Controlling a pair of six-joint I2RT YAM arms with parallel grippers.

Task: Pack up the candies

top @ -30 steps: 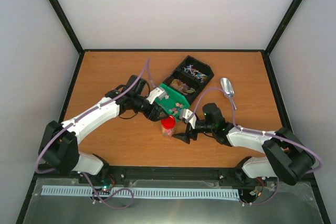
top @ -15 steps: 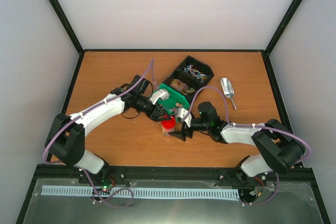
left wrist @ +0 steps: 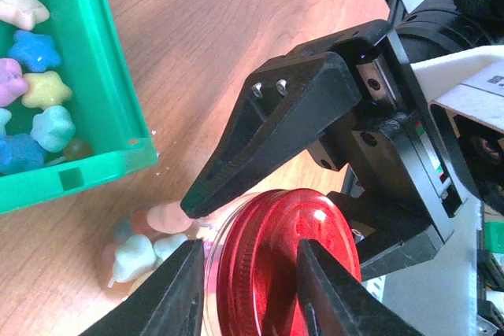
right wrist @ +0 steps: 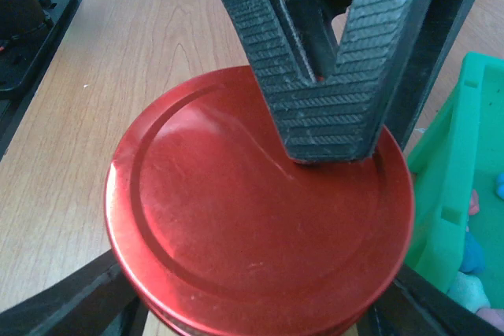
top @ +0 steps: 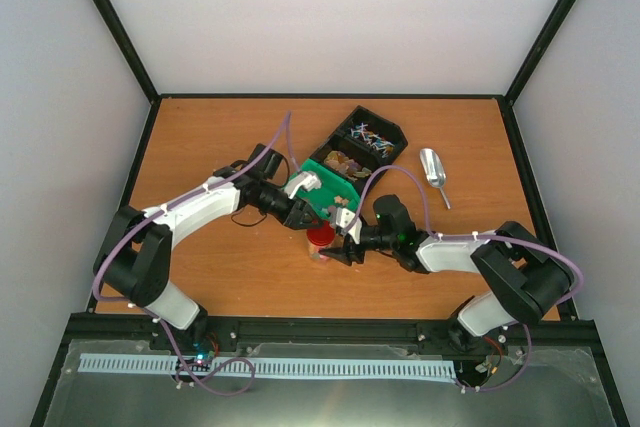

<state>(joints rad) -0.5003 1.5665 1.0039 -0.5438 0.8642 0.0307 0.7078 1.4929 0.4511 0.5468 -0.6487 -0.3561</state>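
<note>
Likely seating the red lid over the candies, left hand rests unclenched atop it; right hand straddles it, grip unclear.

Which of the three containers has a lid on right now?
The small clear jar, capped with a red lid; the green bin and the black tray beside it are open-topped.

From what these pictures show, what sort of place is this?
Probably a robot test cell: a wooden table closed in by plain white walls, the left arm and right arm fixed at its near edge, and a green tray of candies.
</note>
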